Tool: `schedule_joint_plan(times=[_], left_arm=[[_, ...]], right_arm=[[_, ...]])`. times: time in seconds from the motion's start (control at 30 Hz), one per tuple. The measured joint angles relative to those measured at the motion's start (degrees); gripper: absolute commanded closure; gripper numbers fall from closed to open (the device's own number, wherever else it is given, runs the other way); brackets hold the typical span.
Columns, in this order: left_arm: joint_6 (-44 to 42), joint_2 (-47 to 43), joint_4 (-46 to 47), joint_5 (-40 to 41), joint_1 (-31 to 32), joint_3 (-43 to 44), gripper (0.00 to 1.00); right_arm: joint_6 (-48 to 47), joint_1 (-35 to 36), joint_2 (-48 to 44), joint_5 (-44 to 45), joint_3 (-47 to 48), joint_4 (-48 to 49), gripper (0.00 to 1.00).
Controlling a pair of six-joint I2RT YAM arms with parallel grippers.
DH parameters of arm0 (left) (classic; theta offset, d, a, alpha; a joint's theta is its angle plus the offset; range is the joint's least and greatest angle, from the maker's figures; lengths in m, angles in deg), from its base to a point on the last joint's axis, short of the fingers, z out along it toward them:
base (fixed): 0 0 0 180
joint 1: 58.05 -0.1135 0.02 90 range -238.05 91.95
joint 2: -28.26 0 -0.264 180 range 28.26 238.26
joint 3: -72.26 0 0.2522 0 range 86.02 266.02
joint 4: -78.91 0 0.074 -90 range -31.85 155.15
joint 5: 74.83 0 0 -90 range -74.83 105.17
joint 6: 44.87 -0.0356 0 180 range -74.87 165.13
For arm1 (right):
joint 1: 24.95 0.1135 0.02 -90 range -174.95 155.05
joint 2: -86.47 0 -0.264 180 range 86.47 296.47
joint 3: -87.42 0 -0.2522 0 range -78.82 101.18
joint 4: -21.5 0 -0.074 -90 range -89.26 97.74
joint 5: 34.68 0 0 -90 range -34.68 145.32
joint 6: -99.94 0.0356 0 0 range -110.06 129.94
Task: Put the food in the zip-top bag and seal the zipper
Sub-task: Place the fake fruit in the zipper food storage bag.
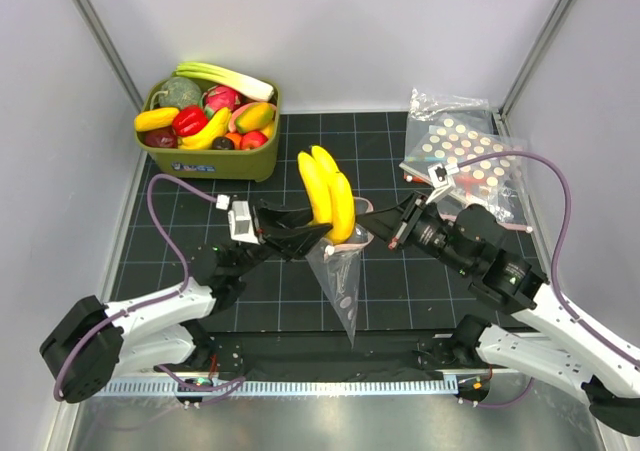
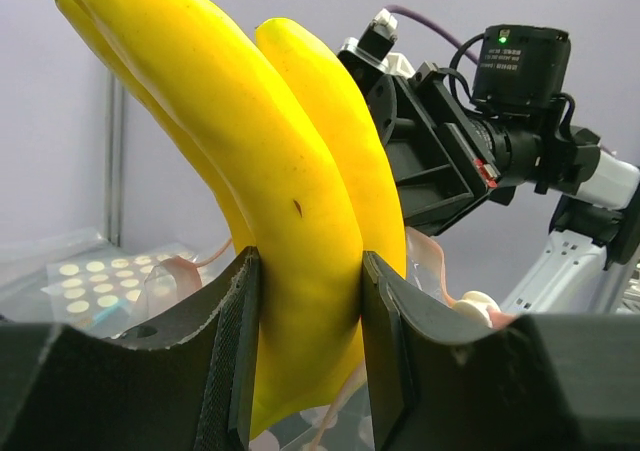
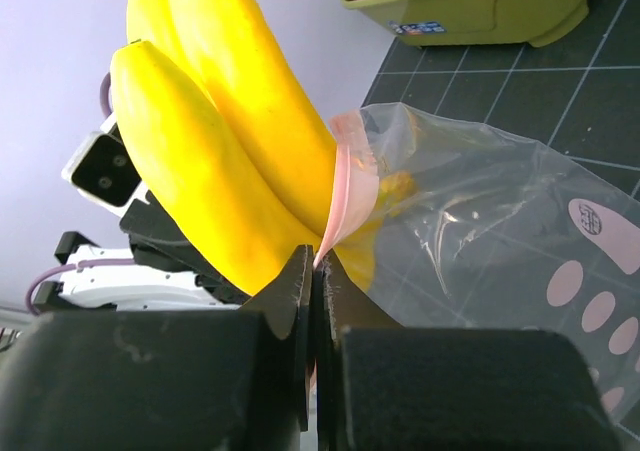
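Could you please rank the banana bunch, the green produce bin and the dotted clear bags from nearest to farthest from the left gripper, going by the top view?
1. Banana bunch: clamped between the fingers of the left gripper, mid-table.
2. Green produce bin: back left corner of the mat.
3. Dotted clear bags: back right, across the mat.

A black gridded mat [image 1: 340,136] covers the table, bearing a green bin [image 1: 215,161] of toy produce far left and clear dotted bags [image 1: 470,156] far right
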Motion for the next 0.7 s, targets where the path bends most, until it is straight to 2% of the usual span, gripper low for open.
schedule_joint_plan(times=[0.07, 0.23, 0.4, 0.5, 0.57, 0.7], left_arm=[[-0.9, 0.2, -1.0, 0.4, 0.0, 0.3, 0.8], [-3.1, 1.0, -4.9, 0.7, 0.1, 2.1, 0.54], [-6.2, 0.9, -14.4, 1.9, 0.4, 4.0, 0.35], [-7.8, 0.9, -21.3, 2.4, 1.1, 4.6, 0.29], [-8.3, 1.0, -25.0, 2.5, 1.3, 5.6, 0.29], [-8.9, 3.8, -28.0, 2.4, 1.5, 8.7, 0.27]], right_arm=[[0.0, 0.0, 0.7, 0.9, 0.5, -0.6, 0.99], [-0.1, -0.2, 1.1, 4.5, 0.6, -1.9, 0.99], [-1.0, -0.2, 1.2, 6.9, 1.7, -2.4, 0.99], [-2.2, 0.3, 1.8, 6.6, 2.7, -1.9, 0.99], [-2.8, 0.4, 2.4, 6.2, 2.7, -1.6, 0.99], [-3.3, 0.4, 4.1, 5.4, 2.6, -1.3, 0.99]])
